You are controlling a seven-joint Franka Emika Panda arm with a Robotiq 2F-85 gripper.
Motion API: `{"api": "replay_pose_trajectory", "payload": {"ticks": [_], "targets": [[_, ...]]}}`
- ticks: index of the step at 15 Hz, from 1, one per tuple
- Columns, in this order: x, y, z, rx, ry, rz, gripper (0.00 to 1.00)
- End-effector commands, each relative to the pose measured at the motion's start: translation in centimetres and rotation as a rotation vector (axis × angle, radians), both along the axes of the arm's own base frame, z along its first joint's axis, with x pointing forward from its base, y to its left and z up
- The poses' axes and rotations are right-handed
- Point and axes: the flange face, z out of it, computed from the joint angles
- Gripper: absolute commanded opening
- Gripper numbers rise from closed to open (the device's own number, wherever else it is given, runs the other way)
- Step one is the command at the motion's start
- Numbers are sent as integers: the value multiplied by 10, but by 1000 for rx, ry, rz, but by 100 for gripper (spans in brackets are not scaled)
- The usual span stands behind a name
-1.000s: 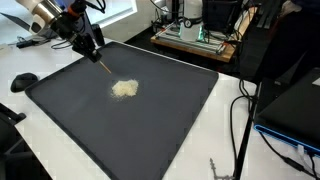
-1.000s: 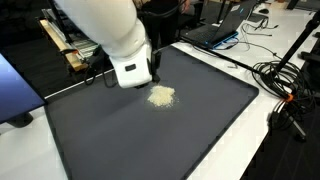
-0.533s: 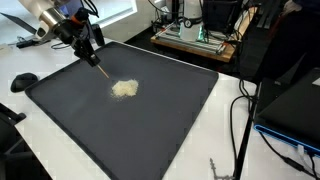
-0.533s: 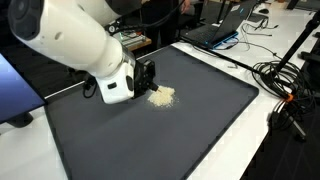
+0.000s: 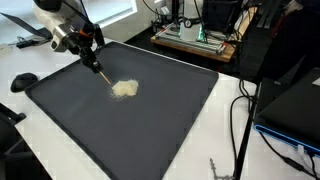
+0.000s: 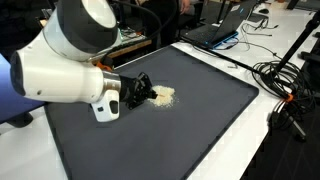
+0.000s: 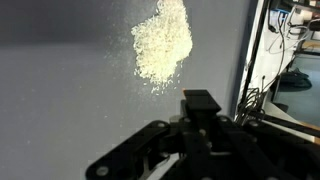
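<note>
A: Nearest?
B: Just a dark mat, spread over a white table.
A: Farther in?
B: Pale heap of grains, lying on the mat past its middle, toward the far left.
A: And the pincer?
B: Beyond that, the gripper, far left of the heap. Clamped tight on a thin stick, slanting down to the heap's left edge; contact there impossible to tell.
</note>
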Motion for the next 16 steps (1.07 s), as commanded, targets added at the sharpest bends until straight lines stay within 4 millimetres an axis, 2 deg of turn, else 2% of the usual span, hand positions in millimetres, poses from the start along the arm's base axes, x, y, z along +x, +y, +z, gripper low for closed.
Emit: {"api": "replay_pose_trajectory", "payload": {"ticks": [1,4,7,16], "targets": [[-15,-19,-15,93,-37,-61,3],[-30,-29,-22,128,-53,-111,3],[-43,-27,-28,115,-57,-123,3],[-81,0,-28,107,-129,-235,3]]}}
